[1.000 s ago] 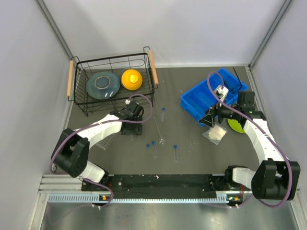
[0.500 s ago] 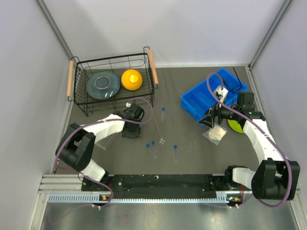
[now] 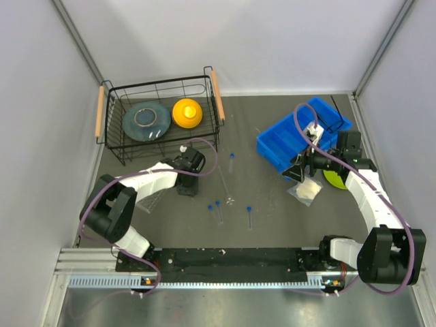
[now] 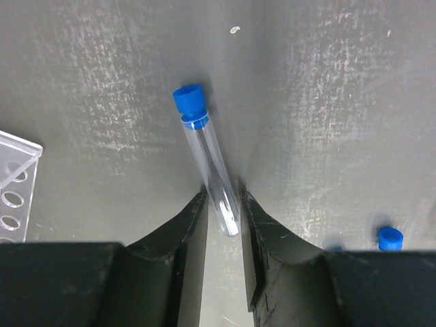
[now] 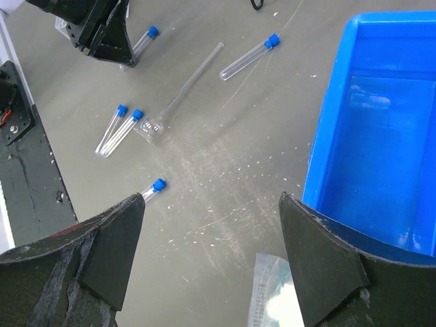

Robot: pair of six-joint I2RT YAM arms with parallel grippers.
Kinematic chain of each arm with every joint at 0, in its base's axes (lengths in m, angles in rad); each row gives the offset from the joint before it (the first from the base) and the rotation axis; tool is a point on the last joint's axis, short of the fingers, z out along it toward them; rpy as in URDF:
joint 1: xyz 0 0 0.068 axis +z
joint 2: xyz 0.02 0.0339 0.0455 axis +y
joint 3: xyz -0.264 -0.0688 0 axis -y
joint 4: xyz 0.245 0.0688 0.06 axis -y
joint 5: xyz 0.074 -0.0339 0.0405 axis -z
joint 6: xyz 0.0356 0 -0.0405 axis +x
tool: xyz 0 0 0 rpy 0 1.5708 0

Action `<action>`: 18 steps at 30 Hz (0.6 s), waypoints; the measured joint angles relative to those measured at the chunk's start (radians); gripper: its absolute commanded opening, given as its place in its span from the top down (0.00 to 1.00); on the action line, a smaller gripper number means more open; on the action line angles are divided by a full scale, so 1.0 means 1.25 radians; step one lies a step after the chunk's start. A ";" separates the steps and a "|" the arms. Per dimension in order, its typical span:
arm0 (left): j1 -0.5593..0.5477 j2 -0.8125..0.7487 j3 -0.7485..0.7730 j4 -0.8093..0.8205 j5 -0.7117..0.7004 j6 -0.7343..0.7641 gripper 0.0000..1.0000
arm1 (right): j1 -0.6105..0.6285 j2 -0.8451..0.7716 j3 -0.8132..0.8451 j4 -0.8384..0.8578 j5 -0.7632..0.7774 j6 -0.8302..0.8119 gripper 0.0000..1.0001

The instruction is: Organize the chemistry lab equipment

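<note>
My left gripper (image 3: 185, 185) (image 4: 223, 199) is low over the table, its jaws closed onto the round end of a clear blue-capped test tube (image 4: 206, 160) that points away from it. The clear grid rack (image 4: 12, 196) (image 3: 154, 197) lies just left of it. Other test tubes lie loose: one at mid-table (image 3: 231, 162) (image 5: 248, 58), a pair (image 3: 214, 211) (image 5: 119, 129) and a single one (image 3: 249, 216) (image 5: 151, 187). A clear long-stemmed funnel lies on the table. My right gripper (image 3: 298, 172) (image 5: 211, 199) is wide open and empty beside the blue bin. I see no ring stand.
A blue bin (image 3: 303, 136) (image 5: 381, 122) stands at the right, with a clear plastic bag (image 3: 305, 191) (image 5: 279, 293) and a lime-green plate (image 3: 334, 178) by it. A black wire basket (image 3: 116, 136) at the back left holds a grey plate and a yellow dome.
My left gripper has come down slightly toward the table. The right arm and the loose tubes have not moved.
</note>
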 measured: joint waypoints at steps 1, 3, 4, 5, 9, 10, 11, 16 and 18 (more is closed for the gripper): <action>0.000 0.000 -0.001 0.003 0.001 0.000 0.72 | 0.000 0.000 0.000 0.000 -0.001 0.000 0.19; 0.000 -0.002 -0.003 0.007 0.002 0.000 0.74 | 0.000 0.000 0.000 0.000 -0.003 0.000 0.19; 0.000 -0.003 -0.005 0.011 0.002 -0.001 0.78 | 0.000 0.000 0.000 0.000 -0.005 0.000 0.19; 0.000 -0.007 -0.010 0.018 0.003 -0.001 0.80 | 0.000 0.000 0.000 -0.001 -0.006 0.000 0.19; 0.000 -0.030 -0.036 0.044 0.005 -0.002 0.86 | 0.000 0.000 0.000 -0.004 -0.013 0.000 0.19; 0.000 -0.038 -0.043 0.051 0.007 -0.001 0.87 | 0.000 -0.001 0.000 -0.008 -0.013 -0.001 0.19; 0.000 -0.043 -0.049 0.057 0.008 0.000 0.87 | 0.000 -0.001 0.000 -0.010 -0.015 -0.002 0.19; -0.006 -0.094 -0.095 0.081 0.021 0.003 0.89 | 0.000 -0.001 0.001 -0.038 -0.018 -0.015 0.19; -0.011 -0.131 -0.116 0.085 0.032 0.005 0.89 | 0.000 0.001 0.009 -0.061 -0.020 -0.023 0.20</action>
